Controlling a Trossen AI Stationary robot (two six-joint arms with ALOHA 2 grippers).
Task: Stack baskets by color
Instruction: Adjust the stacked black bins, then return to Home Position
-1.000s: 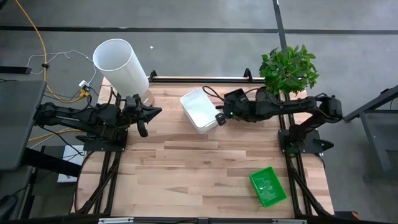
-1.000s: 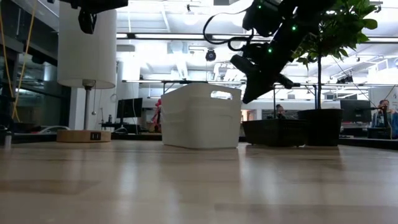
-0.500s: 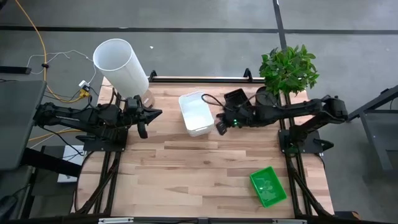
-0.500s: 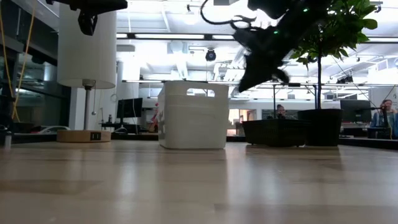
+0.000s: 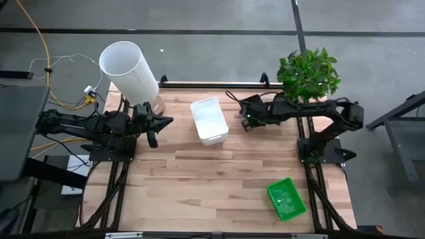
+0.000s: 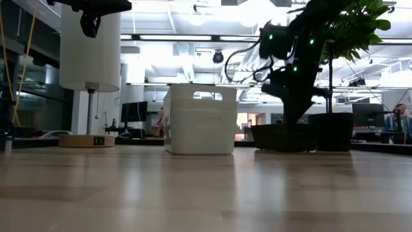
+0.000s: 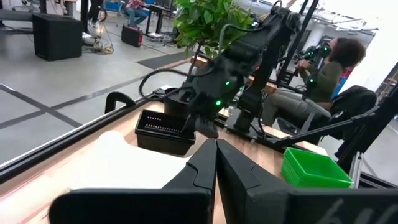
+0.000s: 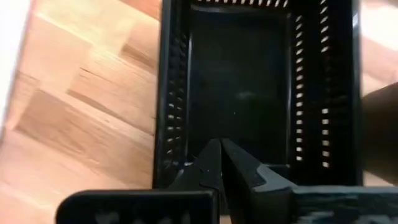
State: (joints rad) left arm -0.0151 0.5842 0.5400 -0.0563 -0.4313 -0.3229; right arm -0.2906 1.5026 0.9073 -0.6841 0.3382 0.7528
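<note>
A white basket (image 5: 209, 121) rests on its base at the table's far middle. To its right sits a black mesh basket (image 8: 249, 87), mostly under my right arm in the high view. My right gripper (image 8: 219, 144) is shut and points steeply down over the black basket's inside, close to one short wall. A green basket (image 5: 286, 198) lies at the near right. My left gripper (image 5: 157, 123) is shut and level, above the table left of the white basket. My right gripper's shut fingertips (image 7: 207, 129) hang at the black basket's rim (image 7: 163, 119), coming from above. I cannot tell whether they touch it. The basket sits flat on the table.
A tall white cylinder (image 5: 129, 70) stands at the far left corner. A potted plant (image 5: 307, 74) stands at the far right, just right of the black basket. Bare wood lies between the white basket and the green one.
The white basket has slid a little toward the table's left and turned about, its long sides now running nearly near-to-far. My right gripper has drawn back from it toward the right and tipped steeply down over the black basket, staying shut.
</note>
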